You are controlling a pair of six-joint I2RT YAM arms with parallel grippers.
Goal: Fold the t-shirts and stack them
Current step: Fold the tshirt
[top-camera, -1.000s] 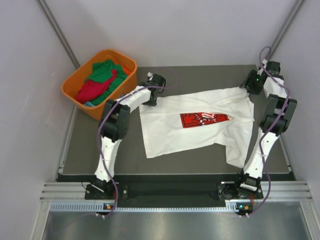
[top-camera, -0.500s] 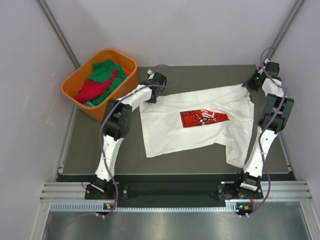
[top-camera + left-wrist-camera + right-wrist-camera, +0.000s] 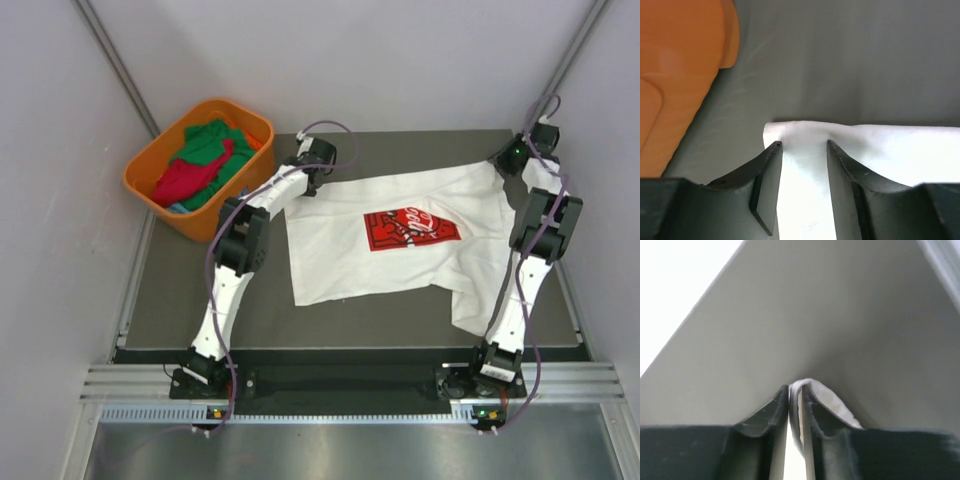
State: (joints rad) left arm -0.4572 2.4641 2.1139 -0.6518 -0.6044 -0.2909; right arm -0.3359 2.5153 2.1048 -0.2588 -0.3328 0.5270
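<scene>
**Right corner pinched, left corner not gripped yet**

The white t-shirt (image 3: 400, 250) lies spread on the counter (image 3: 350, 320) just beside the orange basket (image 3: 150, 165). Its long axis runs straight away from the basket, with the red print (image 3: 412, 228) face up. The green shirt (image 3: 205, 148) and red shirt (image 3: 183, 182) sit bunched inside the basket.

The right fingers (image 3: 767, 415) are squeezed narrow on a fold of white cloth at the shirt's end farthest from the basket. The left fingers (image 3: 767, 170) sit at the corner nearest the basket, parted and straddling the cloth without pinching it, so that corner looks loose.

My guess is the fold needs both back corners held, so the left arm has to close first. There's bare counter along the shirt's front side to fold into. The counter's back edge is close behind both corners, and the basket crowds the left arm. The end far from the basket is rumpled.
</scene>
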